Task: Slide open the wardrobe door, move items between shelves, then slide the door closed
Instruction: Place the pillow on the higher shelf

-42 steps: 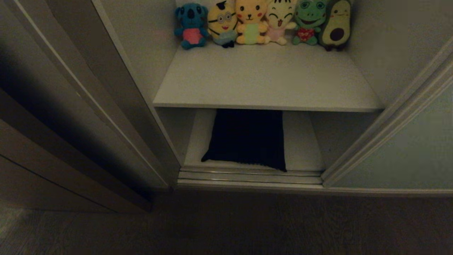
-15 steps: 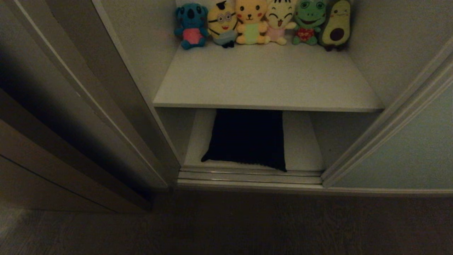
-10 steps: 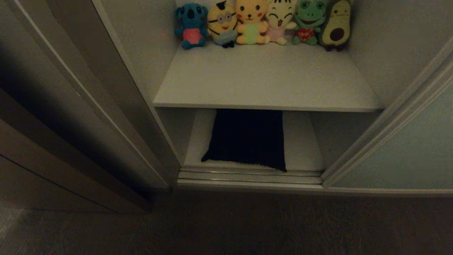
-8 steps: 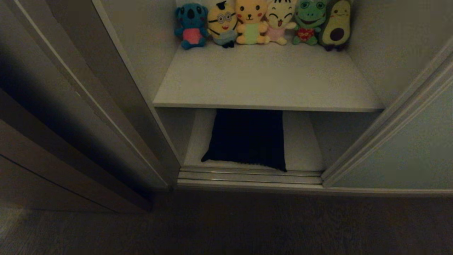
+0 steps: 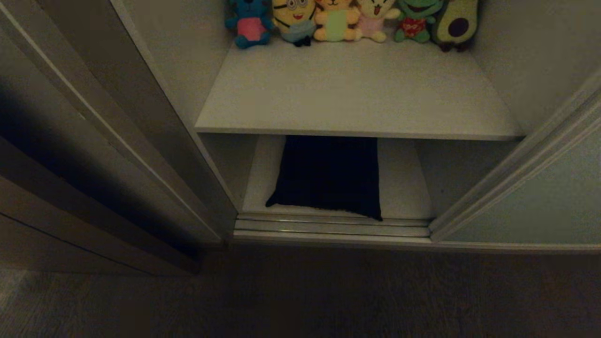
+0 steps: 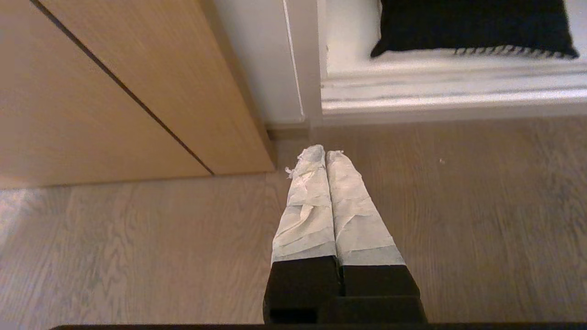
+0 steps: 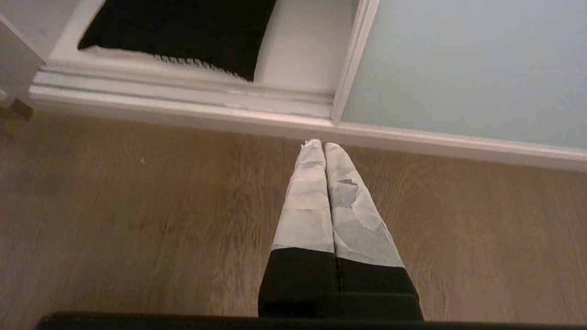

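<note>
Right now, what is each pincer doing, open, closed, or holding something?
Left pincer: closed, holding nothing, above the floor.
Right pincer: closed, holding nothing, above the floor near the sliding wardrobe door.

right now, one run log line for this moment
door: open | black cushion: bottom shelf | left gripper: shut, empty, above floor | right gripper: shut, empty

- I see a matt, smooth sliding wardrobe door (image 7: 463, 64).
- The black cushion (image 5: 328, 176) looks knitted and soft.
- My left gripper (image 6: 325, 158) has wrinkled white tape on its fingers.
- The floor (image 6: 458, 206) is grained wood.
</note>
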Controlling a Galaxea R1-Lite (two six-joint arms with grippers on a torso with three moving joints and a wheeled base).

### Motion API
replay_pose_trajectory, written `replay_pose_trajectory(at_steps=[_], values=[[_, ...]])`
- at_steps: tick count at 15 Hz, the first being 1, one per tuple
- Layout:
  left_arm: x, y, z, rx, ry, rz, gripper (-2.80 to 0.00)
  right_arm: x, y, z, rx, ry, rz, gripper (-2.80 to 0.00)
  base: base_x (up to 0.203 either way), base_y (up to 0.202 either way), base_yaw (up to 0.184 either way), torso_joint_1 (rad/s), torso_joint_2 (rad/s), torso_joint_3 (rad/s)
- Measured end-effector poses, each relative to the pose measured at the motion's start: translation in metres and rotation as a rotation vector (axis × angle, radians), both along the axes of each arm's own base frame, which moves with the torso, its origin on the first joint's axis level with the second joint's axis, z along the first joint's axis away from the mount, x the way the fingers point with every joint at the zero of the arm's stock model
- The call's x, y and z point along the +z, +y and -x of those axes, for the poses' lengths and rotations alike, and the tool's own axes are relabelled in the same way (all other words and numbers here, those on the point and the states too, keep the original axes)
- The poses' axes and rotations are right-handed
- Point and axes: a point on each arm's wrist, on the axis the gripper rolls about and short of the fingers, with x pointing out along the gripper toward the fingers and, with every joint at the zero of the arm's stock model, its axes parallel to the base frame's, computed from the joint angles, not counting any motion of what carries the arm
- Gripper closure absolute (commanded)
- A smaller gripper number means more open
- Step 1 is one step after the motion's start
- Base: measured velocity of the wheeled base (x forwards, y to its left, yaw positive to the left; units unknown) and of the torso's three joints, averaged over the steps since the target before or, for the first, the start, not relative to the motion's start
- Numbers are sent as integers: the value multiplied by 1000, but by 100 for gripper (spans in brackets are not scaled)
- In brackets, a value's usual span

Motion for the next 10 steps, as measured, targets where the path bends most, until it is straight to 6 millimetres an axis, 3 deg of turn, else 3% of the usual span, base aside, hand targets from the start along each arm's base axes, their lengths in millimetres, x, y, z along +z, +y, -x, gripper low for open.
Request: replay_pose_trajectory(at_steps=[10], values=[[0,0,0,-1,-1,1,0,0,0,0,0,0,0,0,0,0,0,1,3,-198]])
